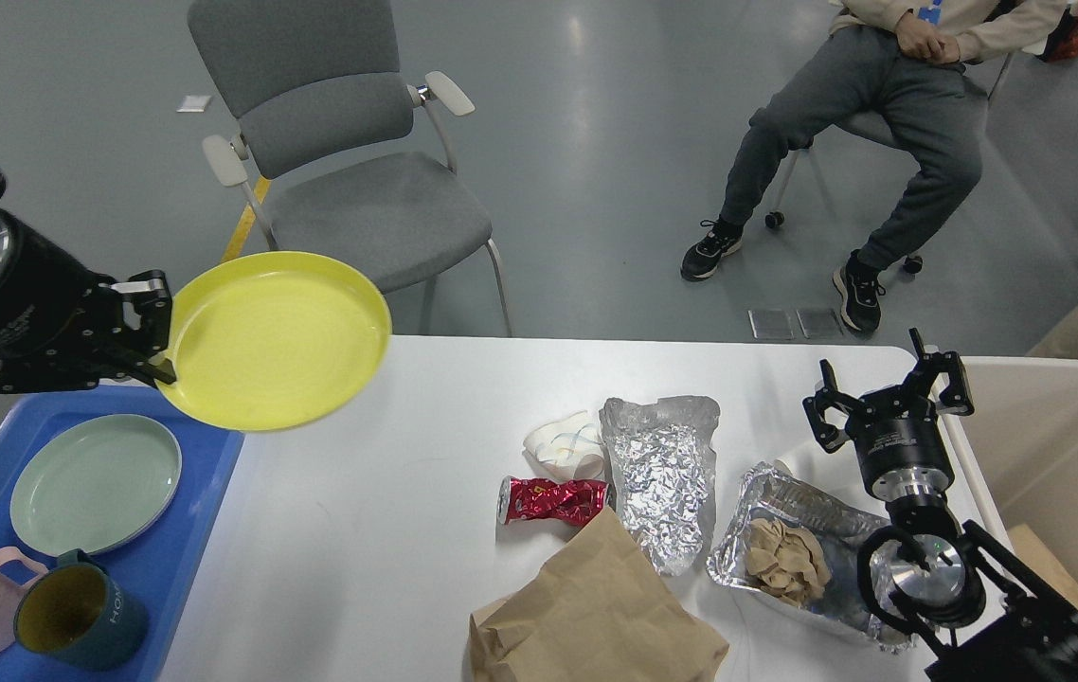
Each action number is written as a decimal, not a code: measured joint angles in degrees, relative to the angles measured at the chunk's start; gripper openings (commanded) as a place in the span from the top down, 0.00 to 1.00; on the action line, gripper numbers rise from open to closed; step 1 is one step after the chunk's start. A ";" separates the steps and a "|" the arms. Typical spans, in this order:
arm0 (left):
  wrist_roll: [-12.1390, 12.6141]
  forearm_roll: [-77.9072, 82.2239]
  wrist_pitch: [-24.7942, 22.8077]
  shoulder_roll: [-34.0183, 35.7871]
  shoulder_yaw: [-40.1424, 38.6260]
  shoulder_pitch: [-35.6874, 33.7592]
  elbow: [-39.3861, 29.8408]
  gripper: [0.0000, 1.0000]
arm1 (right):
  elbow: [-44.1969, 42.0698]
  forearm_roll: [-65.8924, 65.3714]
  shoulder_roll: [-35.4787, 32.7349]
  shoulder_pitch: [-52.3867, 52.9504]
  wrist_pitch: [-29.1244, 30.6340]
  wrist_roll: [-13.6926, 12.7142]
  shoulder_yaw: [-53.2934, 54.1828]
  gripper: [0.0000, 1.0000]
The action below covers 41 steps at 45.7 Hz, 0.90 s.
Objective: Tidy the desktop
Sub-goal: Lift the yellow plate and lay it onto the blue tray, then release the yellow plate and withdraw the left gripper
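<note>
Left gripper pinching yellow plate by its rim, lifted above desktop near blue tray; right gripper spread, empty, over foil container.

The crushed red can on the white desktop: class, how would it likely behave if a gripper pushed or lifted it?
The crushed red can lies on its side on the desktop, dented flat, so it would probably slide or wobble rather than roll freely. It looks thin-walled and likely light, apt to buckle further under a firm squeeze. Its creased, shiny skin may offer uneven grip.
</note>
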 measured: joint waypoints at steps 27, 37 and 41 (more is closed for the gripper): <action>14.00 1.12 15.86 17.84 -31.34 56.46 40.79 1.00 | 0.06 0.00 0.00 0.00 0.00 0.01 0.02 0.00; 14.10 1.93 20.04 16.26 -35.10 62.43 44.48 1.00 | 0.05 0.00 0.00 0.00 0.00 0.01 0.02 0.00; 14.09 2.14 20.16 15.46 -35.23 62.81 45.50 1.00 | 0.04 0.01 0.00 0.00 0.00 0.01 0.02 0.00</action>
